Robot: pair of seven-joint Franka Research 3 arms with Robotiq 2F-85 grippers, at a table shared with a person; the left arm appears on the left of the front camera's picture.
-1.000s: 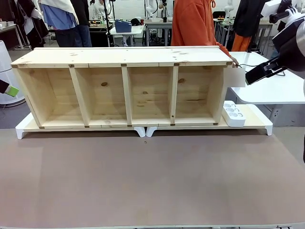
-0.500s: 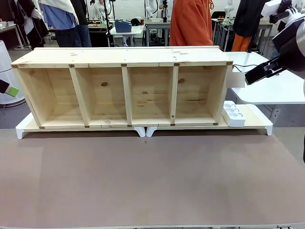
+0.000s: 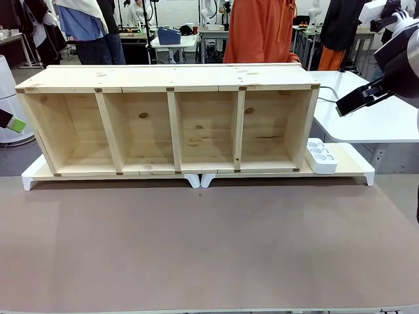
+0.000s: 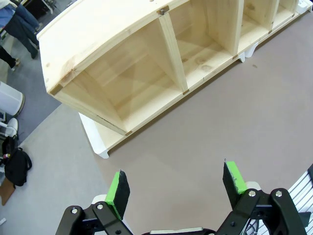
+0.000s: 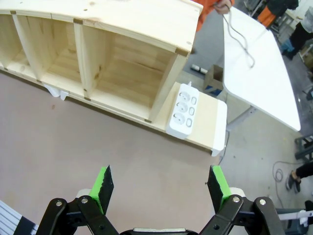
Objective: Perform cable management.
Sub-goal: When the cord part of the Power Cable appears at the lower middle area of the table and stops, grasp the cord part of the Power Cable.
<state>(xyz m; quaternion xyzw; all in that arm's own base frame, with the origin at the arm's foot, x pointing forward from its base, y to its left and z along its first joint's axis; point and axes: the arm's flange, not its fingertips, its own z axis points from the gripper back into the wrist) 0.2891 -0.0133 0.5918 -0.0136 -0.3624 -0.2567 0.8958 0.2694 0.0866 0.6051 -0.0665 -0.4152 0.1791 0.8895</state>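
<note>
The thin black cable [image 5: 238, 35] lies on the white side table [image 5: 264, 83] beyond the shelf's right end. Its upper end is at a person's hand [image 5: 224, 5] at the picture's top edge. From the front the cable [image 3: 327, 89] is a faint line on that table. My right gripper [image 5: 159, 188] hangs open high above the brown table, with the white power strip [image 5: 182, 108] ahead of it. My left gripper [image 4: 176, 183] is open too, over the table near the left end of the wooden shelf [image 4: 122, 73]. A green pad [image 3: 16, 124] of it pokes in at the front view's left edge.
The long wooden shelf [image 3: 173, 121] lies on its side on white risers [image 3: 353, 169], with several open compartments facing me. The power strip [image 3: 321, 156] sits on the riser by its right end. A person in orange [image 3: 262, 29] stands behind the shelf. The brown table [image 3: 209, 248] stretches in front.
The person's hand has left the shelf's right top corner and the person has shifted left behind the shelf. Both arms have stayed put.
</note>
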